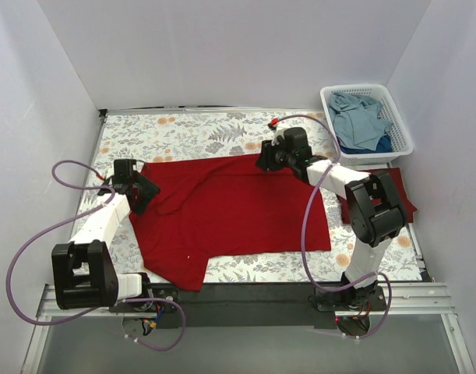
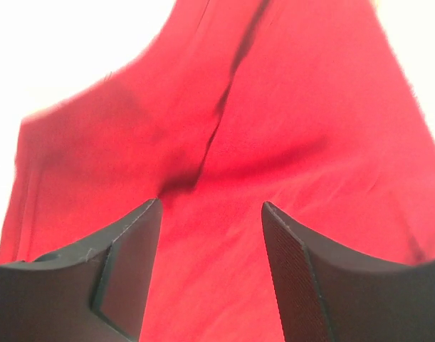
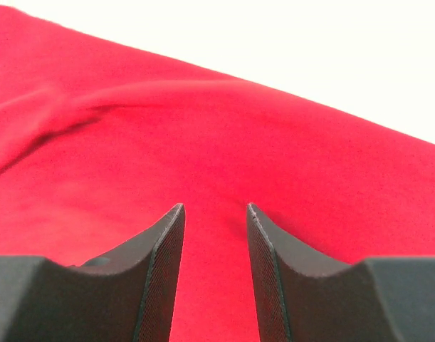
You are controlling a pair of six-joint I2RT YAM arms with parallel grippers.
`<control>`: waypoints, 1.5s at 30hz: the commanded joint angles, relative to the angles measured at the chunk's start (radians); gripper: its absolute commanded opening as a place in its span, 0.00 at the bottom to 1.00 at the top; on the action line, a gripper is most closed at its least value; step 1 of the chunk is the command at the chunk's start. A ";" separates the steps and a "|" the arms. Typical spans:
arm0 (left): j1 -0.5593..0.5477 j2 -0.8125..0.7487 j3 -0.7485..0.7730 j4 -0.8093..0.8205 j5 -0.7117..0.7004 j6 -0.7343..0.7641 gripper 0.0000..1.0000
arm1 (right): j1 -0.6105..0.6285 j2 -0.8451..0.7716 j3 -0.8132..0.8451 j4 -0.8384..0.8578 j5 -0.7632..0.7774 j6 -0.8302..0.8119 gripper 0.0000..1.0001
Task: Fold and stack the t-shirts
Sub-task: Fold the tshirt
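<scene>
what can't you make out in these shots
Top view: the maroon shirt is mostly hidden by the right arm, so its fold is unclear.
Top view: the blue shirts lie bunched in the basket, so their number is unclear.
Wrist views: everything beyond the red shirt is washed out white.

Table (image 1: 199, 128): floral-print top. Bright red t-shirt (image 1: 230, 214) spread open across middle, creased, between both grippers. Left gripper (image 1: 140, 191) at its left edge, right gripper (image 1: 265, 158) at its far edge. Maroon t-shirt (image 1: 407, 202) right of right gripper, partly under that arm. White lattice basket (image 1: 354, 88) beyond right gripper, far right corner.
</scene>
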 commanded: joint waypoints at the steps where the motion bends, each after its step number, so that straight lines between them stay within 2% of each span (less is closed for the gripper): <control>1: 0.025 0.082 0.114 0.134 -0.088 0.059 0.57 | -0.081 -0.010 0.033 -0.112 0.069 -0.050 0.47; 3: 0.032 0.163 0.192 0.177 -0.108 0.078 0.57 | -0.112 0.024 0.065 -0.151 0.074 -0.050 0.47; 6: 0.032 0.311 0.292 0.226 -0.122 0.108 0.47 | -0.166 0.073 0.109 -0.206 0.063 -0.047 0.46; 12: 0.040 0.554 0.444 0.274 -0.137 0.161 0.45 | -0.223 0.110 0.132 -0.232 0.071 -0.034 0.46; 16: 0.041 0.633 0.495 0.279 -0.137 0.164 0.41 | -0.250 0.136 0.141 -0.254 0.065 -0.030 0.46; 20: 0.041 0.675 0.518 0.277 -0.157 0.179 0.30 | -0.270 0.179 0.159 -0.293 0.060 -0.029 0.46; 22: 0.046 0.681 0.531 0.279 -0.180 0.199 0.20 | -0.290 0.210 0.170 -0.324 0.051 -0.018 0.46; 23: 0.048 0.684 0.535 0.274 -0.189 0.207 0.09 | -0.298 0.225 0.170 -0.332 0.051 -0.003 0.46; 25: 0.051 0.688 0.554 0.271 -0.212 0.229 0.00 | -0.321 0.233 0.159 -0.346 0.052 0.011 0.46; 34: 0.071 0.753 0.669 0.230 -0.313 0.338 0.00 | -0.372 0.219 0.119 -0.404 0.089 0.003 0.46; 39: 0.071 0.829 0.761 0.227 -0.291 0.384 0.00 | -0.373 0.213 0.129 -0.421 0.089 -0.021 0.47; 43: 0.071 0.879 0.800 0.213 -0.258 0.391 0.07 | -0.373 0.217 0.145 -0.427 0.042 -0.040 0.47; 45: 0.069 0.883 0.806 0.208 -0.251 0.385 0.14 | -0.373 0.214 0.158 -0.432 0.023 -0.052 0.46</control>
